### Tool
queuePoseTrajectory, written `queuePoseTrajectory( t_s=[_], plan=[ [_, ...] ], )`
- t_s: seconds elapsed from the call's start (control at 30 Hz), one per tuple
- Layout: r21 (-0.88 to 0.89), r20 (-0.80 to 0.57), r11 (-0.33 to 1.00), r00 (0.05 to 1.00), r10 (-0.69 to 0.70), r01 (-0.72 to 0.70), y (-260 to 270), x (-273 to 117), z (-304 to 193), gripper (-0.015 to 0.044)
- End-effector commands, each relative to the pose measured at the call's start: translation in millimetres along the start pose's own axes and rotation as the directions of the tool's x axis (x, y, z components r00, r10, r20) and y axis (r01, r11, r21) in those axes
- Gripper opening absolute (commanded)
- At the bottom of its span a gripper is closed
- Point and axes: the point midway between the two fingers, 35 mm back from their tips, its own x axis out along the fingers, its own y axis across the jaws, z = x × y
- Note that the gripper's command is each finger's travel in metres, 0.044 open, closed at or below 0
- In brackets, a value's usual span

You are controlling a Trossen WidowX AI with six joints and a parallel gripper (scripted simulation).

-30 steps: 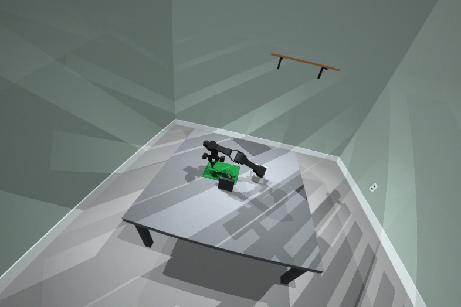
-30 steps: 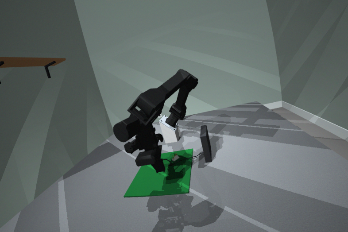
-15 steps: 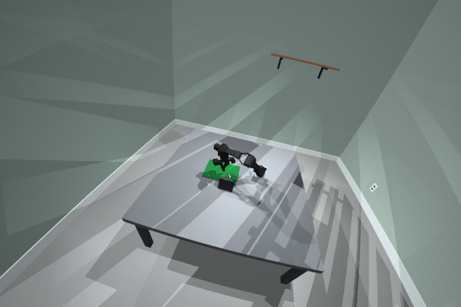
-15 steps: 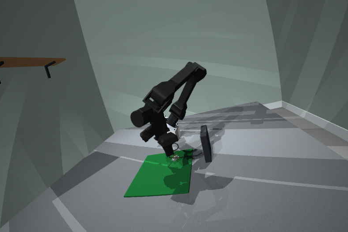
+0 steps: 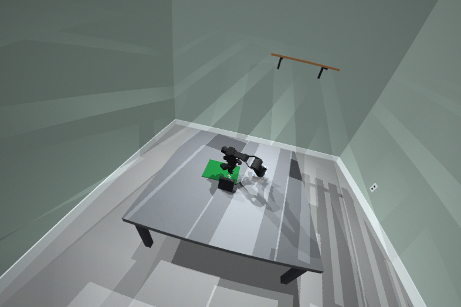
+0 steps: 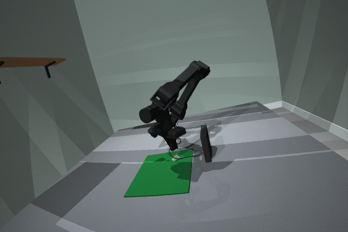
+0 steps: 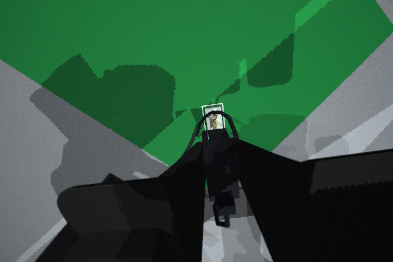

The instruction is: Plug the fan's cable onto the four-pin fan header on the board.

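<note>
- The header (image 5: 229, 176) (image 6: 175, 159) (image 7: 220, 121) is standing on the board with its pins showing; the plug is not sitting on it.
- Just above the header, the pincer (image 5: 230, 171) (image 6: 173, 149) (image 7: 216, 146) is pointing downward and gripping the black plug (image 7: 222, 172), its fingers closed on the sides.
- In the wrist view, the plug's front end is overlapping one edge of the header, while the exterior view is showing a gap between the pincer's tips and the header.
- The thin black cable (image 6: 193, 156) (image 7: 193, 137) is looping close by the header and running to the fan.
- Around and beneath the header, the green board (image 5: 216, 170) (image 6: 160, 177) (image 7: 137, 40) is lying flat.
- Near the header, just beyond the board's edge, the black fan (image 5: 226, 183) (image 6: 206, 143) is standing upright.
- Above the header, the arm (image 5: 240, 155) (image 6: 185, 75) is bending.
- Farther around the header, the grey desk (image 5: 187, 203) (image 6: 261, 177) (image 7: 17, 150) is carrying everything.
- Well apart from the header, a brown shelf (image 5: 305, 61) (image 6: 26, 61) is hanging on the wall.
</note>
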Motion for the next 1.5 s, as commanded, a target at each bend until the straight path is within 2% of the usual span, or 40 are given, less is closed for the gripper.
queuePoseTrajectory(
  t_s=[0.0, 1.03, 1.2, 1.47],
  plan=[
    [-0.004, -0.005, 1.000, 1.000, -0.005, 0.005, -4, 2, -3, 0.0000],
    [-0.014, -0.004, 1.000, 1.000, -0.005, 0.005, -3, 0, 7, 0.0000],
    [-0.015, -0.005, 1.000, 1.000, -0.004, 0.004, -2, 22, 6, 0.0000],
    [-0.015, -0.005, 1.000, 1.000, -0.004, 0.004, -2, 22, 6, 0.0000]
  ],
)
